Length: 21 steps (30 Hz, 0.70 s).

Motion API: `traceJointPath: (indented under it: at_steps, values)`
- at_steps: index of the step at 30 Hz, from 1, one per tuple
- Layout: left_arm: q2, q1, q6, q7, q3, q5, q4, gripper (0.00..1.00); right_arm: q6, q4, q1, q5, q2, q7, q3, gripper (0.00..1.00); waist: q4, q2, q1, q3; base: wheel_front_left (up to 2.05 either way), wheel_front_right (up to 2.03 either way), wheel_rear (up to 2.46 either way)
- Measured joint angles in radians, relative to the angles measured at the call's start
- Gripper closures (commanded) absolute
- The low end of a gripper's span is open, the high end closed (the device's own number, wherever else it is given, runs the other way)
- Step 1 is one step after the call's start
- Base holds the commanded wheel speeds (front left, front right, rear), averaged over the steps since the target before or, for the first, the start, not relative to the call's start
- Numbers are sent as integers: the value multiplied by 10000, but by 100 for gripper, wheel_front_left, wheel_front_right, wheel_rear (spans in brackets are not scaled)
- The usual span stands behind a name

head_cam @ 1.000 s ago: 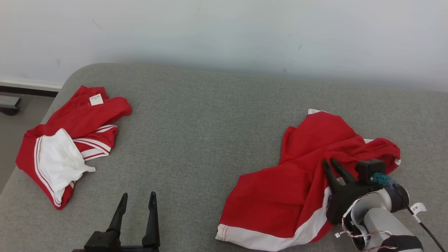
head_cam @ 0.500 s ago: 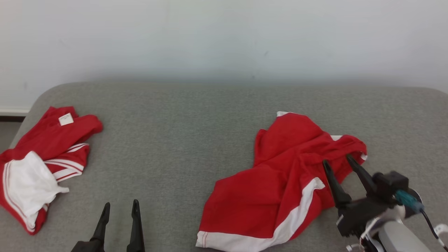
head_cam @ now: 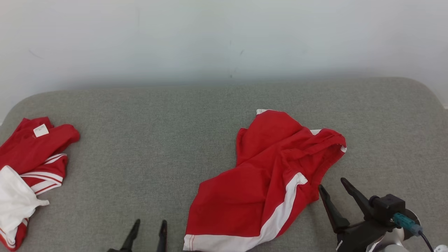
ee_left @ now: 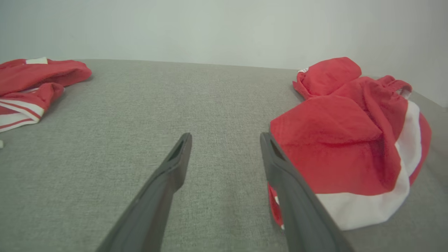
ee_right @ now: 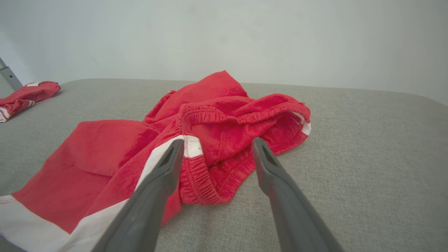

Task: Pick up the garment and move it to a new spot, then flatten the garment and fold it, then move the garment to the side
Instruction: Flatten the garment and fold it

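Right of centre on the grey fabric-covered desk (head_cam: pixel 157 140): crumpled red shorts (head_cam: pixel 266 182) with a white side stripe and white hem, lying loose, held by nothing. Elastic waistband bunched at the far right end, hem toward the near edge. Just beside the shorts' near right edge: right pincer (head_cam: pixel 331 183), fingers spread wide, gripping nothing, tips aimed at the waistband and apart from the cloth. At the near edge, left of the shorts: left pincer (head_cam: pixel 150 221), fingers likewise apart and empty, right finger close by the hem. Far left on the desk, well apart: a second red-and-white garment (head_cam: pixel 31 164), rumpled, with a small white label. Behind, a pale wall (head_cam: pixel 210 35).
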Motion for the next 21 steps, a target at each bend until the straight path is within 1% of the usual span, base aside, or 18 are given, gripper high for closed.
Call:
traceJointPath:
  at_steps: [3, 9, 10, 16, 21]
  values:
    - [46, -89, -98, 0, -468, -4, 500, 0, 0, 58, -224, 105, -29, 102, 182, 0, 47, 0, 0, 58, 0, 0, 0]
    - [171, -397, -153, 2, -1651, -221, 1590, 0, 0, 520, -816, 397, -215, 437, 761, 0, 194, 0, 0, 189, 0, 0, 0]
    - [176, -554, -155, 2, -2019, -483, 1862, 0, 0, 706, -1019, 520, -267, 533, 1009, 0, 227, 0, 0, 229, 0, 0, 0]
    - [209, -1016, -155, 2, -2717, -959, 2424, 0, 0, 1250, -1586, 918, -435, 627, 1743, 0, 287, 0, 0, 376, 0, 0, 0]
    - [228, -1347, -157, 2, -3080, -1227, 2711, 0, 0, 1647, -2027, 1258, -554, 614, 2322, 0, 351, 0, 0, 551, 0, 0, 0]
